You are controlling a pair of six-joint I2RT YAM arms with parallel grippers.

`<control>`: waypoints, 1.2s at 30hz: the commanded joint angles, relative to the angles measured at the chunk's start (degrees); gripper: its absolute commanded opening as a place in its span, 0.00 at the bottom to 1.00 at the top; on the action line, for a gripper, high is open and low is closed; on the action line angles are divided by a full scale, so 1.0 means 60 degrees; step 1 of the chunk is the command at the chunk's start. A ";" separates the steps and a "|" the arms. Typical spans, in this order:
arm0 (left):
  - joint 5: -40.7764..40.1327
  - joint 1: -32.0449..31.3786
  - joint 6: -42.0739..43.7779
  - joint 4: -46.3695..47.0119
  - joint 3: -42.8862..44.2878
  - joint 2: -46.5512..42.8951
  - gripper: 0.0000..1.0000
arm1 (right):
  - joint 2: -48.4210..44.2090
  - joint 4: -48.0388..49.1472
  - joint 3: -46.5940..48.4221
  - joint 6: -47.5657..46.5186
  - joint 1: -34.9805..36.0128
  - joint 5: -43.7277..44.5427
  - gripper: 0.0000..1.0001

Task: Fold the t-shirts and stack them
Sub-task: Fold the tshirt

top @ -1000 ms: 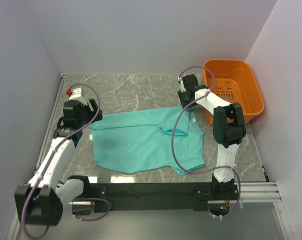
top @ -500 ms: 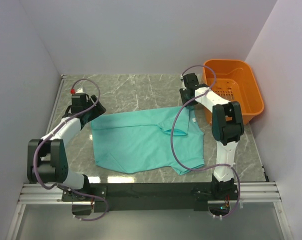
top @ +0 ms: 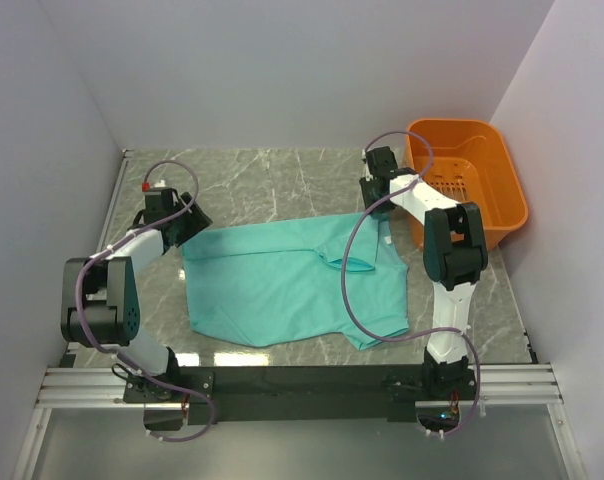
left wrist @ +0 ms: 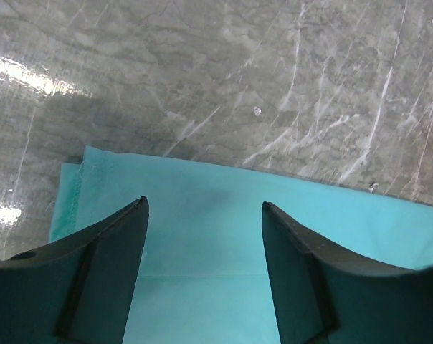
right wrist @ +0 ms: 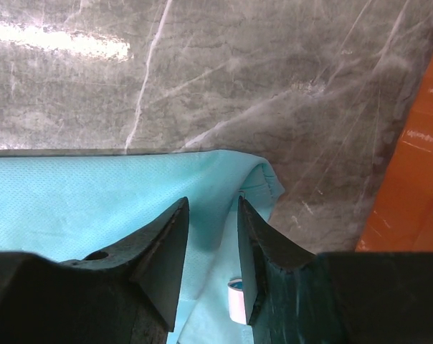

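place: robot lab cell | cues: plain white walls (top: 282, 70), marble tabletop (top: 272, 185)

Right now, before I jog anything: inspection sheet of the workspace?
Surface: grey marble table, with glare patches.
Job's things: one teal shirt, lying flat, far side folded over; white label showing.
Clutter: orange basket at the far right, next to the shirt's corner.
Grippers: left gripper open wide over the shirt's far left corner; right gripper open, jaws narrower, over the far right corner. Neither holds cloth.
Cables: purple cables loop off both arms; the right one crosses above the shirt.
Surroundings: white walls on three sides, black rail at the near edge.
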 commanded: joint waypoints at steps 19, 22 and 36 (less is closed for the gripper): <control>0.0191 0.0087 -0.0099 0.0447 0.0331 0.0140 0.69 | -0.0358 -0.0174 -0.0479 0.0430 -0.0118 -0.0029 0.27; 0.0176 0.0087 -0.0085 0.0418 0.0361 0.0169 0.69 | -0.0548 -0.0116 -0.0610 0.0386 -0.0103 0.0117 0.20; 0.0264 0.0161 0.0018 0.0374 0.0463 0.0096 0.69 | -0.1368 0.0016 -0.1270 0.0239 -0.0221 0.0294 0.39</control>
